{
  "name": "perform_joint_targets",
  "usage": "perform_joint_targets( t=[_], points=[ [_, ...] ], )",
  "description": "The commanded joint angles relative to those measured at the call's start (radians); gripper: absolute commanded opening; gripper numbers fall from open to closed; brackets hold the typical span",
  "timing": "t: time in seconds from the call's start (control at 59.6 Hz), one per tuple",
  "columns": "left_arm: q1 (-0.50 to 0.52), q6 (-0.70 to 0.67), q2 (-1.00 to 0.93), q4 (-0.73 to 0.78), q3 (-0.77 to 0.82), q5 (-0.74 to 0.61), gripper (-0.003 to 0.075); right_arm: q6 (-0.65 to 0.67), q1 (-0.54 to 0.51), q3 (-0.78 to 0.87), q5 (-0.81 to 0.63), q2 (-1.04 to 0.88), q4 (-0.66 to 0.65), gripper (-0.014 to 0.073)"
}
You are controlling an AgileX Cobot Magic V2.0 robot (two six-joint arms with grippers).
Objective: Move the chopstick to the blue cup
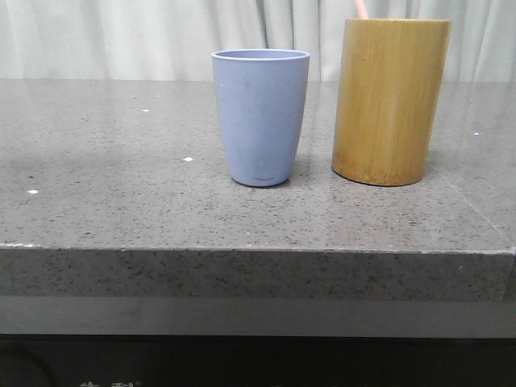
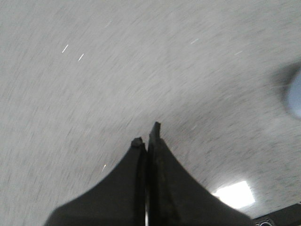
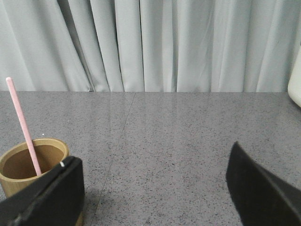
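Note:
The blue cup stands upright mid-table, with the taller bamboo holder just to its right. A pale pink chopstick pokes out of the holder's top; in the right wrist view the chopstick leans inside the holder. My right gripper is open and empty, low over the table beside the holder. My left gripper is shut on nothing, above bare tabletop; the view is blurred, and a sliver of the blue cup shows at its edge. Neither gripper shows in the front view.
The grey speckled stone table has its front edge close to the camera. Pale curtains hang behind it. A white object sits at the edge of the right wrist view.

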Motion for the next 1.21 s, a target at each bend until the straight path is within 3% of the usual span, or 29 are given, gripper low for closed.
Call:
perform_joint_targets(
  t=[0.0, 0.185, 0.386, 0.537, 0.755, 1.007, 1.192],
  points=[
    [0.101, -0.027, -0.116, -0.04, 0.095, -0.126, -0.0019, -0.006, 0.002, -0.036, -0.076, 0.01, -0.007, 0.0624],
    [0.246, -0.027, -0.335, -0.111, 0.393, -0.378, -0.0019, -0.006, 0.002, -0.036, -0.076, 0.01, -0.007, 0.0624],
    [0.255, -0.027, -0.585, -0.13, 0.705, -0.678, -0.0019, -0.005, 0.002, -0.036, -0.076, 0.011, -0.002, 0.0624],
    [0.255, -0.027, -0.784, -0.154, 0.911, -0.811, -0.0019, -0.005, 0.002, -0.036, -0.076, 0.012, -0.002, 0.0624],
    [0.255, -0.027, -1.022, -0.173, 1.098, -0.851, -0.0019, -0.005, 0.002, -0.036, -0.069, 0.019, 0.007, 0.0624],
    [0.255, -0.027, -1.103, -0.192, 1.151, -0.856, -0.0019, -0.006, 0.004, -0.103, -0.107, 0.162, 0.007, 0.0624],
    [0.255, -0.027, -1.103, -0.192, 1.151, -0.856, -0.0019, -0.078, 0.115, -0.248, -0.114, 0.37, 0.006, 0.0624]
  ],
)
